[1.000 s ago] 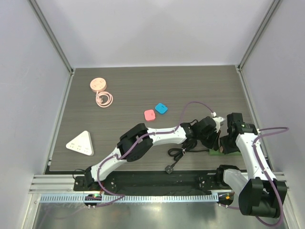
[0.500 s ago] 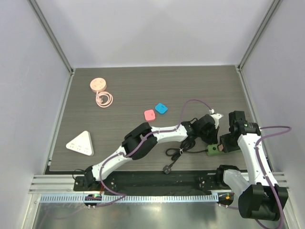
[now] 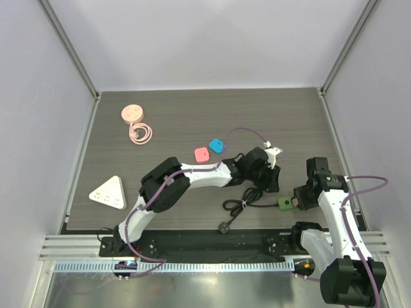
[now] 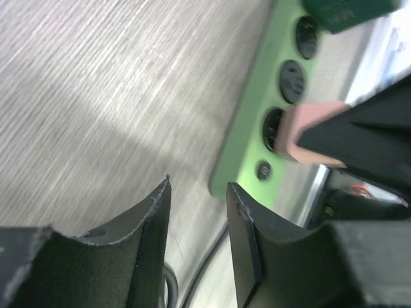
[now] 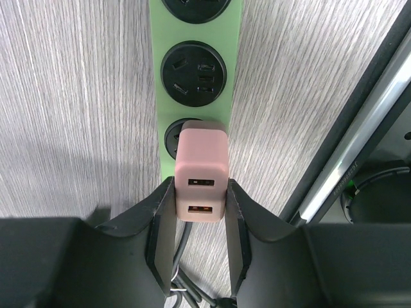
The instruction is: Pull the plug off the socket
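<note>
R jaws tight on plug [image 5: 201,168] at socket [image 5: 196,32], prongs hidden; L jaws narrow, empty.

A grey wood-grain table [image 3: 180,115] bears a pink disc [image 3: 131,113], perhaps a charger, beside a looped pink cable [image 3: 140,133]; a white triangular device [image 3: 108,193]; and a pink square pad [image 3: 201,154] just beside a blue square pad [image 3: 217,145].

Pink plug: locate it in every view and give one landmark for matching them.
Top external: not distinguishable; hidden under the right gripper, lower right.
Left wrist: the pink plug sits right of centre, on the green power strip.
Right wrist: dead centre, pinched between the gripper's fingers.
Shared landmark: the green power strip.
</note>
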Controlling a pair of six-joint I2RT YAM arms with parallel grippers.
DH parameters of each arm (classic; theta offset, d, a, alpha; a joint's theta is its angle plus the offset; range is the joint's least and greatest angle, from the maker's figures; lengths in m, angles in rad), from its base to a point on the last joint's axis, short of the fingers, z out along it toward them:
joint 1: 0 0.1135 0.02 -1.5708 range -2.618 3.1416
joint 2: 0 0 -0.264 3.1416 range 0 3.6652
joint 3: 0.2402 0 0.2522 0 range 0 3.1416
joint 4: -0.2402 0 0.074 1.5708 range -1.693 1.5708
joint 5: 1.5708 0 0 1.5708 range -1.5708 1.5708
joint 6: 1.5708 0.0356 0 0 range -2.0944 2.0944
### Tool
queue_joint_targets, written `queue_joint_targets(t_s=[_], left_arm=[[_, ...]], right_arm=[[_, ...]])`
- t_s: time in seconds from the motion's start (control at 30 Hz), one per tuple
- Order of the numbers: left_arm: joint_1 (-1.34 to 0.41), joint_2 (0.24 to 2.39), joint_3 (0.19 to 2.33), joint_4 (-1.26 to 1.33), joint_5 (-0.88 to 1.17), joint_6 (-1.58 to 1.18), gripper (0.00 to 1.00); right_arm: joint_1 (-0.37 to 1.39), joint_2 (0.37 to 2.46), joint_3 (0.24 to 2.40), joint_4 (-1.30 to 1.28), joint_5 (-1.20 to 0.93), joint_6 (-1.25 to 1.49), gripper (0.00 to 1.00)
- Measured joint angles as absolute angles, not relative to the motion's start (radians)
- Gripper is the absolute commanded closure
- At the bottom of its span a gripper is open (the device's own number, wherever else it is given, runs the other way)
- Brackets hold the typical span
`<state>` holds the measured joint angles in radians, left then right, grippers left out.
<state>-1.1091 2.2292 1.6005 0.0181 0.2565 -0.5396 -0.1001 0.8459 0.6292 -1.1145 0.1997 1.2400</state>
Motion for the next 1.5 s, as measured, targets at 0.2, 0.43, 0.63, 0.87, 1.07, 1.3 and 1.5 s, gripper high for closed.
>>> queue_joint_targets(t_s=[0.2, 0.43, 0.63, 0.87, 1.07, 1.3, 1.5], left_arm=[[-1.097, 2.113, 1.388, 0.234, 0.346, -0.602, 0.84], [-1.111, 2.113, 1.315, 0.384, 0.446, -0.615, 0.91], [-1.113, 2.153, 1.322, 0.506, 0.525, -0.581, 0.98], [-1.124, 2.246, 1.393, 0.494, 0.542, -0.529, 1.0], [-1.166, 2.278, 1.444, 0.465, 0.53, -0.506, 1.0], [-1.191, 2.316, 1.49, 0.426, 0.514, -0.516, 1.0], [-1.2, 2.34, 1.489, 0.409, 0.504, -0.524, 1.0]], right_arm=[[-0.1, 0.844, 0.629, -1.114, 0.201, 1.239, 0.99], [-0.1, 0.849, 0.644, -1.128, 0.209, 1.227, 0.99], [-0.1, 0.851, 0.645, -1.131, 0.21, 1.219, 0.99], [-0.1, 0.858, 0.645, -1.129, 0.203, 1.216, 0.99], [-0.1, 0.858, 0.641, -1.126, 0.198, 1.216, 0.99], [-0.1, 0.858, 0.641, -1.119, 0.194, 1.218, 0.99], [-0.1, 0.858, 0.641, -1.101, 0.187, 1.228, 0.99]])
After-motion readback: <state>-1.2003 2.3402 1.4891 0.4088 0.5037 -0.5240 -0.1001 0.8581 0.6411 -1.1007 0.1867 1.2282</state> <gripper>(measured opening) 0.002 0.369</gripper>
